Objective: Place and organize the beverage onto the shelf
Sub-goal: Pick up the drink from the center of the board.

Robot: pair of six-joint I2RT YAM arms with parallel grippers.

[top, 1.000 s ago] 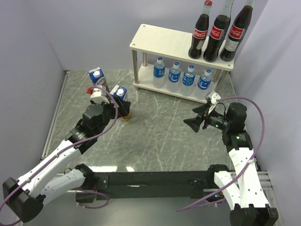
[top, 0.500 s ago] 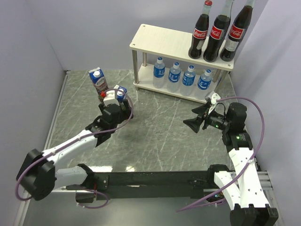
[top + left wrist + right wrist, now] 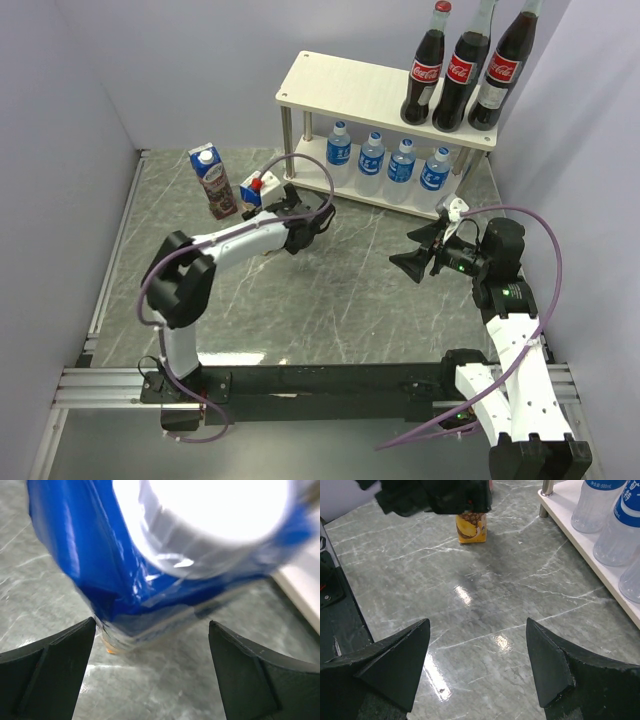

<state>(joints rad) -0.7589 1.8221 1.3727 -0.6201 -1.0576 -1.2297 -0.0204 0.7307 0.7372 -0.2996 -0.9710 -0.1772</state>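
Left gripper [image 3: 151, 625] is wide open, straddling the top of the pineapple carton [image 3: 471, 528], nothing pinched yet. Carton stands on the table [image 3: 350, 290] just left of the shelf [image 3: 340, 85]. Squeezing that sloped top could tip it or let it slip. Right gripper [image 3: 477, 630] hangs open, empty.

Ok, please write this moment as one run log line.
left gripper: open around pineapple carton top | right gripper: open, above table | grape carton: standing, off shelf
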